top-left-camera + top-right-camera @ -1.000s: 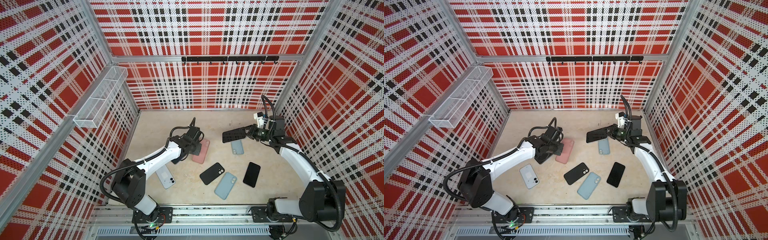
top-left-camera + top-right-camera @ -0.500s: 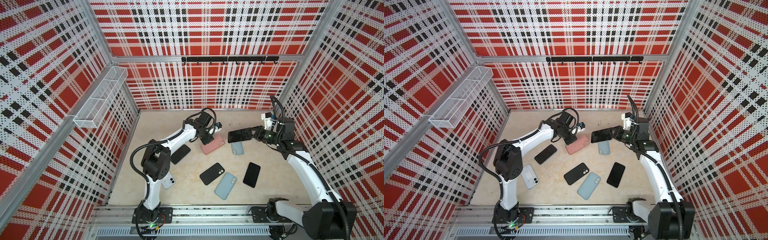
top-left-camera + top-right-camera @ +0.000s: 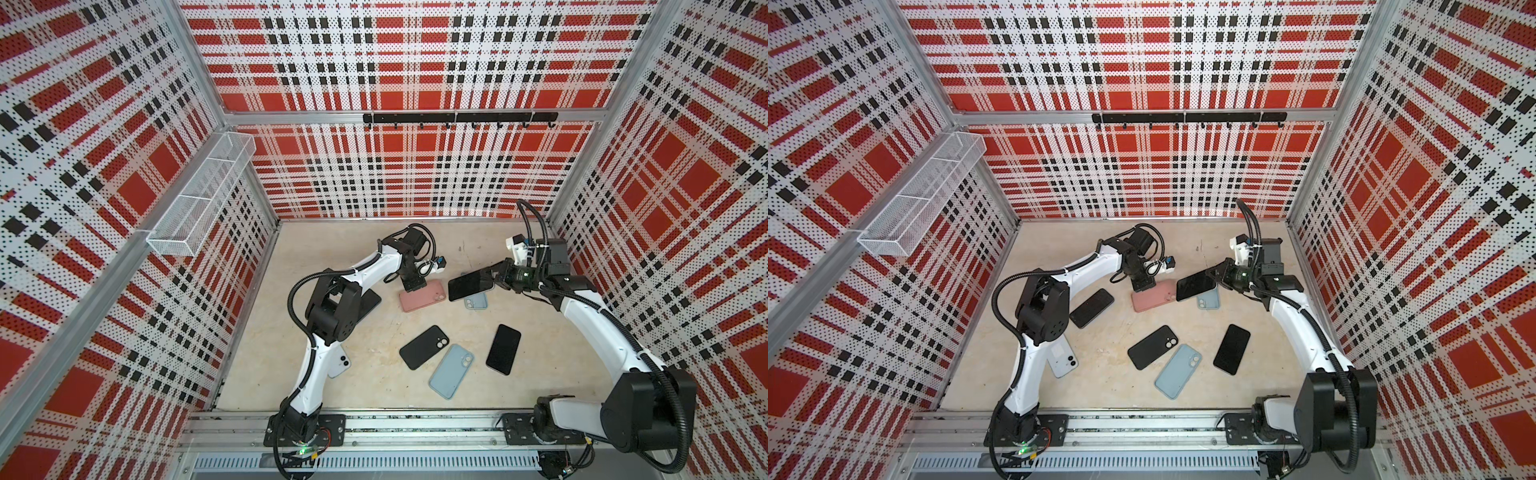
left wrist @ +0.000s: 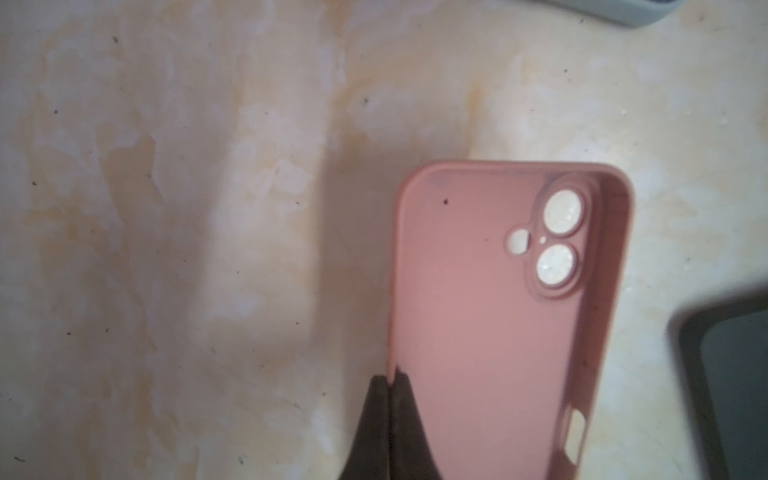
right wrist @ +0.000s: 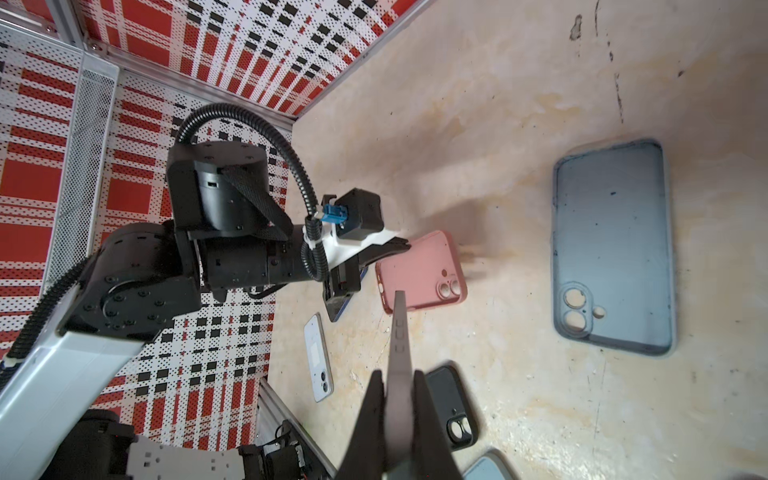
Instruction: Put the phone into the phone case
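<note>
The left gripper [image 4: 389, 380] pinches the pink phone case [image 4: 478, 311] by its rim; the right gripper [image 5: 399, 376] clamps the phone [image 5: 400, 332], which juts ahead, seemingly just beside that case.

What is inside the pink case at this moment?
Nothing: the pink case is empty, the table showing through its lens holes. The left hand pinches one side wall and hides a bit of the inside there.

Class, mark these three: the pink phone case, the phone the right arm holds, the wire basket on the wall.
pink phone case [image 3: 419, 300]: in a top view, its inner floor.
held phone [image 3: 469, 286]: in a top view, its dark screen.
wire basket [image 3: 195, 203]: in a top view, its mesh side wall.
</note>
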### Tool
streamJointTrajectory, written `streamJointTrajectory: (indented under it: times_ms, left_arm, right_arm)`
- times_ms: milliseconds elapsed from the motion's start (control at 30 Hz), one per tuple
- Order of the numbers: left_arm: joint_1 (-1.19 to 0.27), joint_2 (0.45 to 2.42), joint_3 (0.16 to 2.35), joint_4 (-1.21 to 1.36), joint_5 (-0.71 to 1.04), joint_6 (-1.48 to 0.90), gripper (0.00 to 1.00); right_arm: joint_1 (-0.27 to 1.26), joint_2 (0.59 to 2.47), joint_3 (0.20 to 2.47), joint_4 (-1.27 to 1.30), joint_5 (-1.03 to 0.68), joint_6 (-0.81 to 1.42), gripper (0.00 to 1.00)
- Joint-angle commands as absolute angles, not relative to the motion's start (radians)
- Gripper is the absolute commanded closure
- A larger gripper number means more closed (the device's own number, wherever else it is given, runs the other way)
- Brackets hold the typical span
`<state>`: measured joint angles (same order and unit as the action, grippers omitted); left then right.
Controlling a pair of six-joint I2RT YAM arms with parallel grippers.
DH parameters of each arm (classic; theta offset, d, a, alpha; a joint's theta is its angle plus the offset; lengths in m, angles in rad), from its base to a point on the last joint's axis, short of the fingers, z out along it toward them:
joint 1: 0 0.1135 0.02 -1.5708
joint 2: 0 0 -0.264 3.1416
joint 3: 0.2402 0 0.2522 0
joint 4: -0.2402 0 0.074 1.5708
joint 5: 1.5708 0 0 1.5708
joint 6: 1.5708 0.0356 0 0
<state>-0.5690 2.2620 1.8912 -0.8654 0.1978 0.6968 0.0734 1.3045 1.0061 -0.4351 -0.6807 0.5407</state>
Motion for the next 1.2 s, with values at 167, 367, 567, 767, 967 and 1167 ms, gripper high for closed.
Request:
streamJointTrajectory:
  times_ms: [167, 367, 567, 767, 967, 1167]
  left_arm:
    - [-0.539, 2.300, 1.909, -0.856, 0.170, 0.706, 0.76]
    - [-0.505, 2.152, 1.813, -0.684, 0.062, 0.553, 0.58]
    - [-0.478, 1.856, 1.598, -0.402, -0.097, 0.274, 0.32]
    - [-0.408, 1.742, 1.515, -0.513, 0.014, -0.223, 0.30]
    - [-0.430, 1.671, 1.248, -0.489, 0.092, -0.687, 0.39]
    - [-0.522, 1.783, 1.244, -0.552, 0.022, -0.807, 0.46]
  right_arm:
    - [0.103, 1.354, 1.024, -0.384, -0.715, 0.520, 1.00]
    - [0.121, 1.372, 1.033, -0.377, -0.716, 0.502, 1.00]
    - [0.122, 1.413, 1.056, -0.328, -0.740, 0.481, 1.00]
    - [0.129, 1.467, 1.090, -0.275, -0.733, 0.494, 1.00]
    - [0.133, 1.476, 1.093, -0.264, -0.719, 0.481, 1.00]
    - [0.149, 1.470, 1.066, -0.219, -0.704, 0.488, 1.00]
